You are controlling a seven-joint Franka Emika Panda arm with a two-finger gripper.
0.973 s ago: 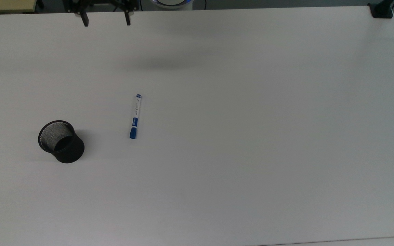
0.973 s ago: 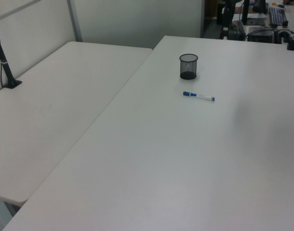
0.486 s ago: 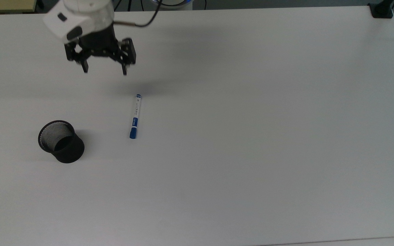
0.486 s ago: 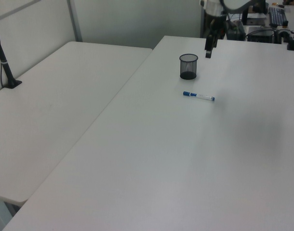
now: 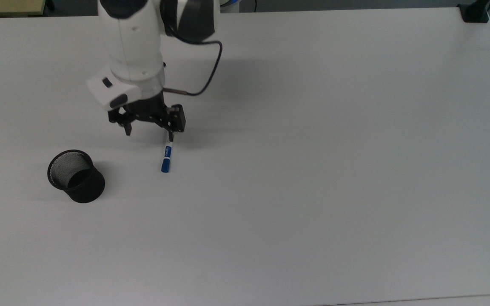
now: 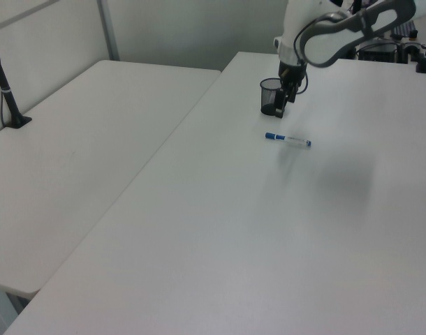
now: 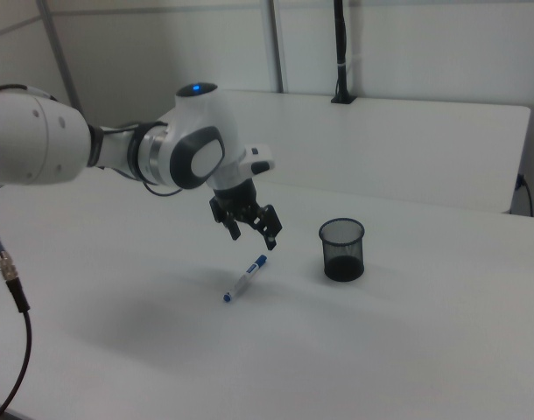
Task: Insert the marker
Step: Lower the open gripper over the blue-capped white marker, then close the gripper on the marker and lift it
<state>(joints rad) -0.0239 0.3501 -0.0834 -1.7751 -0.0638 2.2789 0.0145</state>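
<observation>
Since 0.5 s ago, gripper (image 5: 148, 132) dropped to just above marker (image 5: 166, 159); 2 fingers wide apart, holding nothing, mesh cup (image 5: 76, 175) untouched.

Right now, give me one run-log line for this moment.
gripper: open, above marker | marker: flat on table, ungrasped | mesh cup: upright, empty

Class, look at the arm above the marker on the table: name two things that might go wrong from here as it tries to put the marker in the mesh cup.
1. The open gripper hangs above the marker, which lies flat on the table; such a slim barrel may roll or slip as the fingers close.
2. The mesh cup stands free and upright, so a tilted marker might catch its rim and tip it.
</observation>
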